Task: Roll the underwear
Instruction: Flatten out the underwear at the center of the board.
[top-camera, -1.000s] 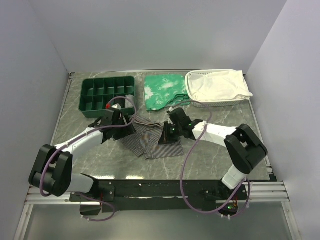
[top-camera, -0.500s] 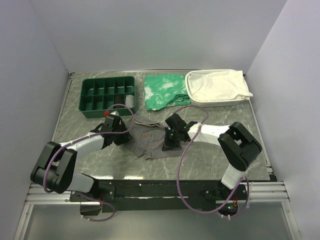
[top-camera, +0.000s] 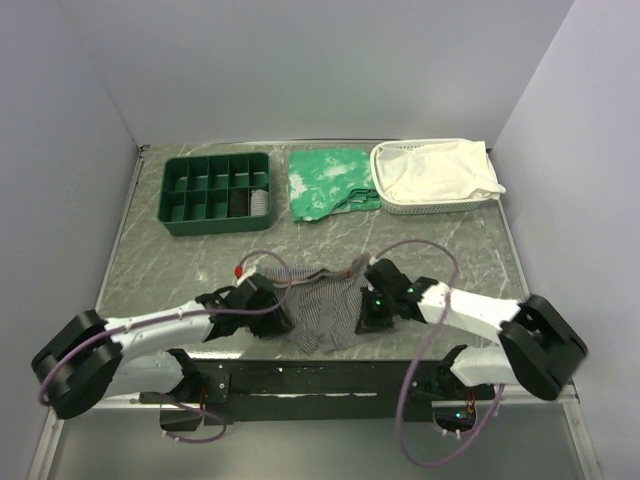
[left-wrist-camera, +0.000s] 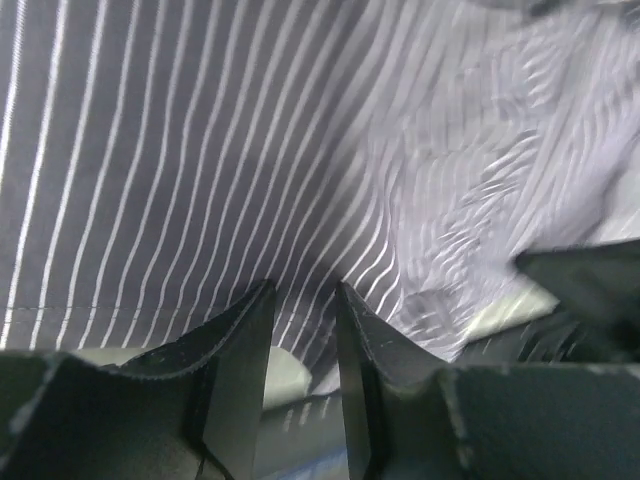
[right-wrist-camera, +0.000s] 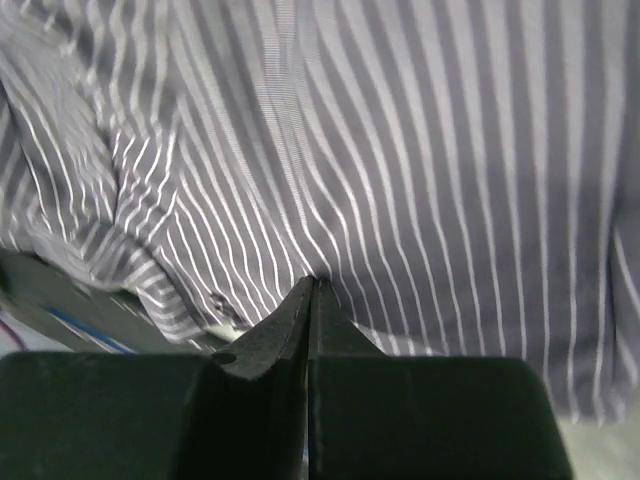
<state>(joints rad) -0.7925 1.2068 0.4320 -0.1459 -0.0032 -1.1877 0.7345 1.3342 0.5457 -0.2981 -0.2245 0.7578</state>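
Shows, from above, grey pinstriped underwear (top-camera: 322, 300) between two end effectors at the near middle of a marbled desk (top-camera: 180, 262), just ahead of the arm bases. Places the left end effector (top-camera: 280, 312) at the cloth's left edge and the right end effector (top-camera: 366, 315) at its right edge, both arms reaching low and inward from the sides. Shows the cloth's far edge running fairly straight between the two, the rest in folds toward the near edge. Cannot tell whether the lower folds touch the desk.

From the left wrist: shows two dark fingers (left-wrist-camera: 238, 360) standing close together with a narrow gap, and striped fabric beyond them, so not clamped on the underwear. Fills the rest of that view with cloth, smooth at the left and crumpled at the right.

From the right wrist: shows fingers (right-wrist-camera: 275, 335) pressed flat against each other, with a pinch of striped fabric nipped at their tips, so gripping the underwear. Shows stripes running steeply across the whole view, creased at the lower left.

Along the far side of the desk, well apart from the underwear: at left a green tray (top-camera: 200, 227) of small compartments, with a grey roll (top-camera: 262, 203) in its near right one. In the middle a green cloth (top-camera: 330, 180) with white pattern. At right a white cloth (top-camera: 435, 170) lying in a white basket (top-camera: 440, 208).
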